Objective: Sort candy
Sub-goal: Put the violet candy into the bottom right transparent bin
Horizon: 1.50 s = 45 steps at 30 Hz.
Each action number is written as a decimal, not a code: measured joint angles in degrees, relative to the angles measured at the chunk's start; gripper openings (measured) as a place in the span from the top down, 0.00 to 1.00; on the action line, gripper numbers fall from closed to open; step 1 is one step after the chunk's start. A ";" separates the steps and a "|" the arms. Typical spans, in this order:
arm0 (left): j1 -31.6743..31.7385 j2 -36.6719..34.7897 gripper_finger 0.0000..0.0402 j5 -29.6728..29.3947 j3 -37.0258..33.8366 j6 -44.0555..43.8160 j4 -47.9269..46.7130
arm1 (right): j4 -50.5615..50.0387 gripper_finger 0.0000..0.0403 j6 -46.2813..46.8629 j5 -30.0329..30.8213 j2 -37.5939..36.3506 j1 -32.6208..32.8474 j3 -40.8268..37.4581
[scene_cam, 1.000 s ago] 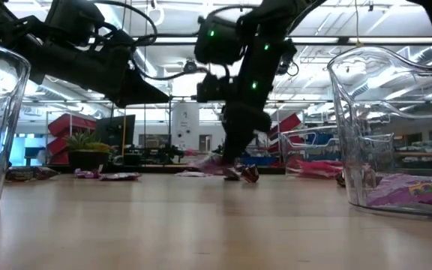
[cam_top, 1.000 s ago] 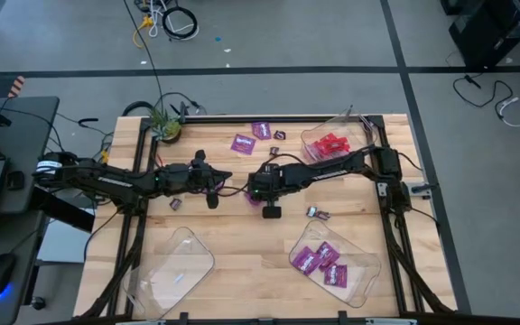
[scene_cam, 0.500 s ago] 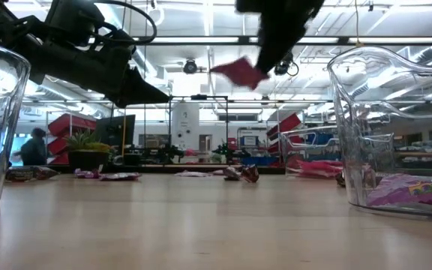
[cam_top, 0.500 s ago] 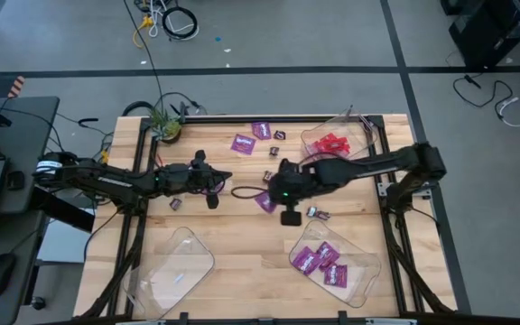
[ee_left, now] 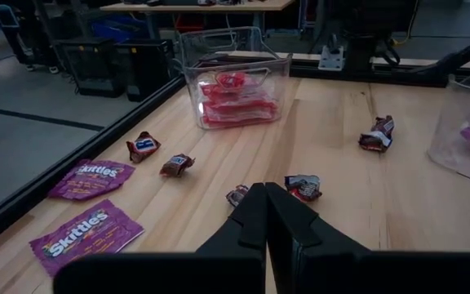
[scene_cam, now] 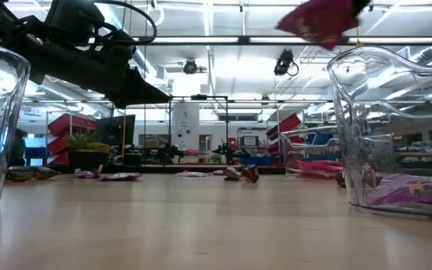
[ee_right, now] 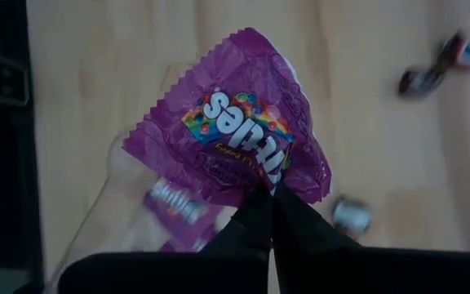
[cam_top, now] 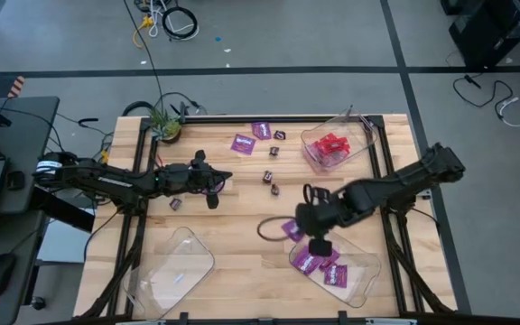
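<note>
Only readable brand here is Skittles. In the right wrist view the purple packet (ee_right: 235,143) pinched in the right gripper (ee_right: 269,204) has "Skittles" across its front in white letters over a rainbow, and it reads upside down from that camera. In the left wrist view two more purple packets lie flat on the wooden surface (ee_left: 341,131), the nearer one (ee_left: 86,233) and the farther one (ee_left: 92,177), both clearly say "Skittles" too. The small dark wrapped pieces (ee_left: 303,187) have some print but it's too tiny to read, same for the red packets in the clear tray (ee_left: 235,77)
</note>
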 joint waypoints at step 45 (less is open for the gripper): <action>0.00 0.00 0.99 -0.02 0.07 0.44 0.45 | -2.31 0.59 21.78 -11.67 0.07 7.58 -12.38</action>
